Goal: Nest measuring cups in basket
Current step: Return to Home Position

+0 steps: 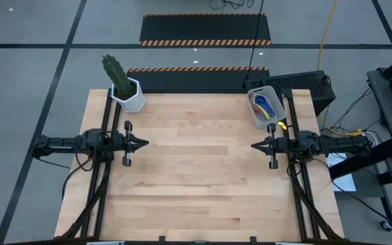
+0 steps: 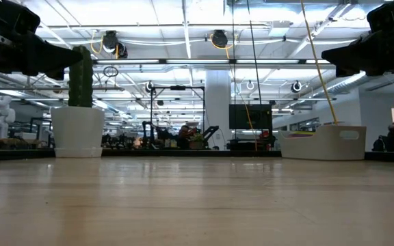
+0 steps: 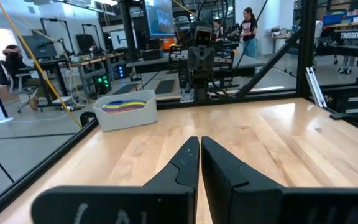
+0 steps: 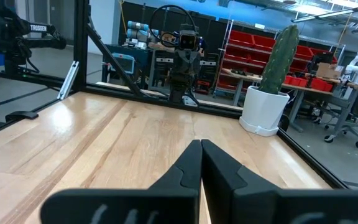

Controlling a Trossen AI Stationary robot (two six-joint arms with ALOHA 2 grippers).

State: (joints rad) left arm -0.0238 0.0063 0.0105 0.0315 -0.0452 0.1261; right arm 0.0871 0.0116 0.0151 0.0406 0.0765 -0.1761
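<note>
Holding both arms level over the table (image 1: pixel 196 184), I have my left gripper (image 1: pixel 143 143) and my right gripper (image 1: pixel 254 145) pointing at each other, well apart, each with its two fingers pressed together on nothing. The basket (image 1: pixel 256 117) stands near my right gripper, off to its side at the table's far edge and far across from my left one. The measuring cups (image 1: pixel 267 105) lie nested inside it, a blue one uppermost with red and yellow edges showing. A white pot (image 1: pixel 133 101) holding a cactus sits off to the same side of my left gripper.
</note>
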